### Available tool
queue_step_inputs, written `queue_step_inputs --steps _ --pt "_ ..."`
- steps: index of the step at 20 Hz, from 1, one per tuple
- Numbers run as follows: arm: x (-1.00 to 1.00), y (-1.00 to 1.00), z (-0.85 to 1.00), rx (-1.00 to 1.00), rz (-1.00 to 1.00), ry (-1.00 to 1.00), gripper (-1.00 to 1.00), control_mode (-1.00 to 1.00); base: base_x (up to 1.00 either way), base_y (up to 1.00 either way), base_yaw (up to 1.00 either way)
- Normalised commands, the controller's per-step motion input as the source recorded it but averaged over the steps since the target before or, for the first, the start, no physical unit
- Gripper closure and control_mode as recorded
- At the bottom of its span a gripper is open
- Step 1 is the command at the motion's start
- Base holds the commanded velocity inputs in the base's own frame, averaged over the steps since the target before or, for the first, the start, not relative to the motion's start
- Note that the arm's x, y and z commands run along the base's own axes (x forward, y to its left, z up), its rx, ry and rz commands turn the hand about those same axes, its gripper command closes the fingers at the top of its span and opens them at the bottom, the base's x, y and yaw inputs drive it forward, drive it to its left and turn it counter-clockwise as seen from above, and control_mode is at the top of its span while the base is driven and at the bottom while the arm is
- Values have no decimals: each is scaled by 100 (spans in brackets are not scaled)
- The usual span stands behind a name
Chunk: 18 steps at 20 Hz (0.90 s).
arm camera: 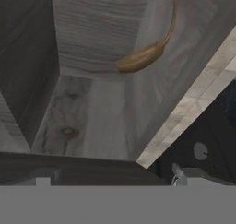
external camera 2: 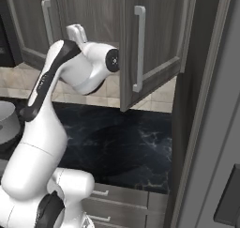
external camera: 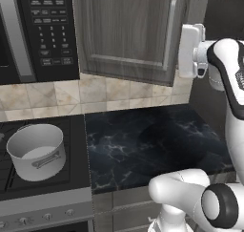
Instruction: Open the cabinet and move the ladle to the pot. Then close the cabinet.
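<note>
Cabinet right door stands open; claw is spread and empty, pointed into the cabinet. Ladle lies ahead of the claw on the inner wood. Best approach is likely square-on, pinching the thin handle, not the bowl. Pot sits well off, on the stove.

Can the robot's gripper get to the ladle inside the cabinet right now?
Probably yes. The cabinet door stands swung open, and in the hand view the ladle lies ahead inside with nothing in between. The open gripper is already pointed into it.
</note>
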Motion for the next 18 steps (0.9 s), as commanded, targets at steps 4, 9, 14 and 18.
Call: queue_step_inputs --steps 4,9,14,18 --pt "-34 47 0 0 24 0 -100 -100 0 0 0" --pt "-4 76 0 0 18 0 -100 -100 0 0 0" --pt "0 72 0 0 13 0 -100 -100 0 0 0" --pt "-1 62 0 0 11 0 -100 -100 0 0 0"
